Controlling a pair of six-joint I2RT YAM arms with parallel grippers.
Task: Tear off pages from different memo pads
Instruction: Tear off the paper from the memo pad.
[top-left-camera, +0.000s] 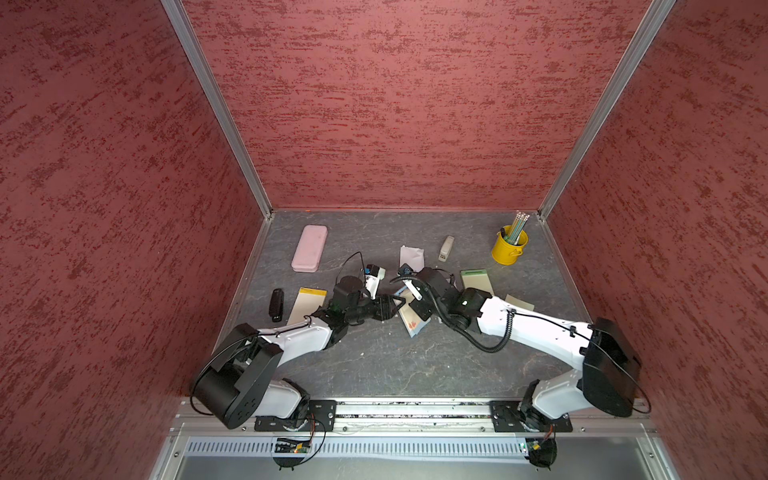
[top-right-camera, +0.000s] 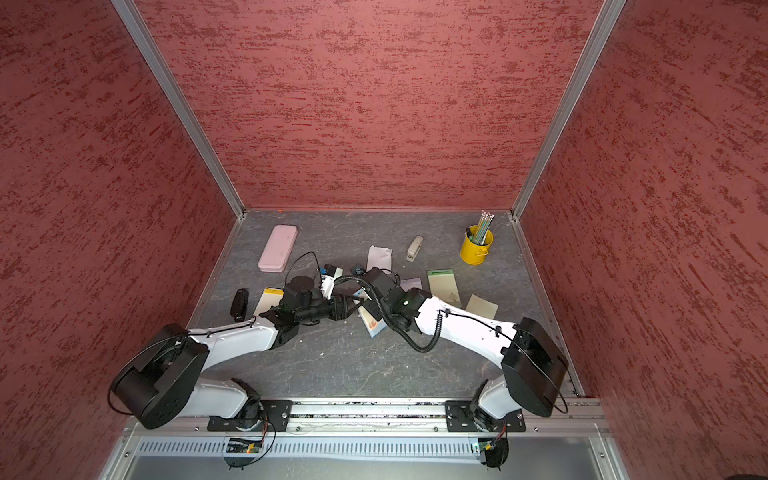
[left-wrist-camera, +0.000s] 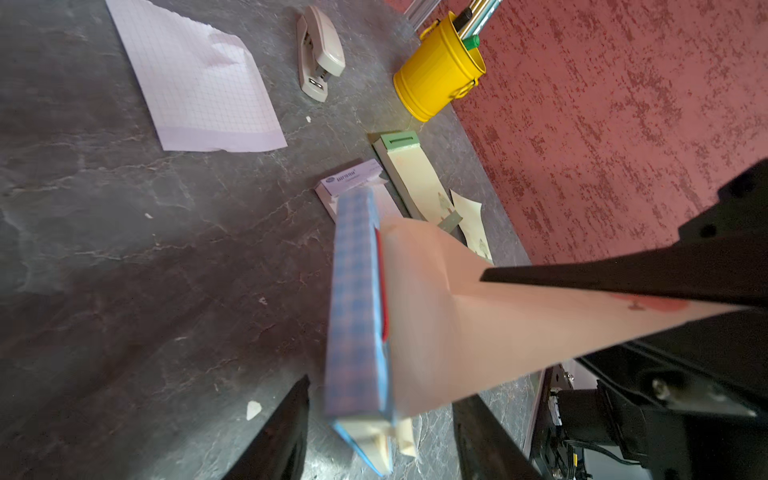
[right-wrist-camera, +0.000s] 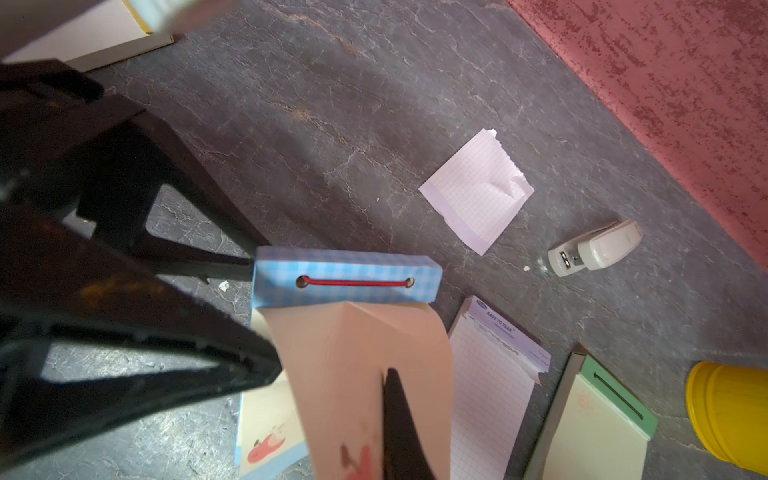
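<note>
The blue-checked memo pad (right-wrist-camera: 347, 282) is mid-table with its strip end raised off the table, seen in both top views (top-left-camera: 413, 326) (top-right-camera: 374, 326). Its cream top page (right-wrist-camera: 345, 353) with an orange mark is lifted, and its top edge meets the blue strip. My right gripper (right-wrist-camera: 384, 399) is shut on this page (left-wrist-camera: 457, 311) near its lower end. My left gripper (left-wrist-camera: 384, 390) is open and straddles the pad's strip end, with a gap on each side. The yellow-strip pad (top-left-camera: 307, 305), lilac pad (right-wrist-camera: 498, 374) and green-strip pad (top-left-camera: 476, 280) lie flat. A loose lilac page (top-left-camera: 411, 255) and a cream page (top-left-camera: 519, 303) rest nearby.
A pink case (top-left-camera: 309, 248) lies at the back left and a black oblong object (top-left-camera: 276, 304) near the left wall. A beige stapler (top-left-camera: 446, 248) and a yellow bucket of pencils (top-left-camera: 509, 247) stand at the back right. Small paper scraps dot the table.
</note>
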